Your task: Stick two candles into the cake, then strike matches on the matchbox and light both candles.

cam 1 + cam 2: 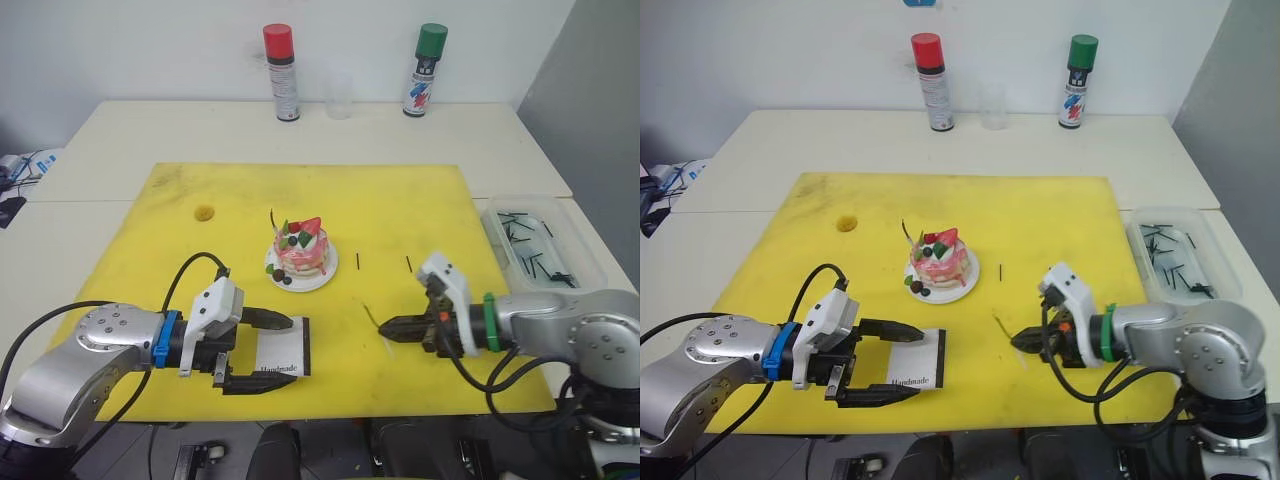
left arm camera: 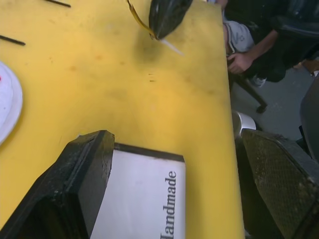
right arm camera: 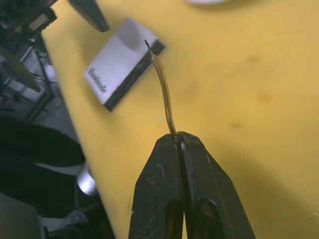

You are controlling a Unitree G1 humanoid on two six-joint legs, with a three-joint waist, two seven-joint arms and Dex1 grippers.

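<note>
The cake (image 1: 301, 254) sits on its small white plate (image 1: 323, 276) mid-mat, with one thin stick (image 1: 272, 220) rising from its left side. My right gripper (image 1: 383, 326) is shut on a pale-gold candle (image 3: 164, 94), which juts out over the mat with its dark wick end forward. The white matchbox (image 1: 287, 352) lies flat near the mat's front edge. My left gripper (image 1: 288, 352) is open with a finger on either side of the matchbox; in the left wrist view one finger (image 2: 279, 184) stands apart from it. Two short black matches (image 1: 357, 261) (image 1: 408, 264) lie right of the cake.
A yellow mat (image 1: 420, 200) covers the table's middle. A clear bin (image 1: 540, 245) with several black sticks sits at the right. A red-capped can (image 1: 282, 72), a clear cup (image 1: 339, 95) and a green-capped can (image 1: 425, 70) stand at the back. A person (image 2: 244, 45) sits beyond the front edge.
</note>
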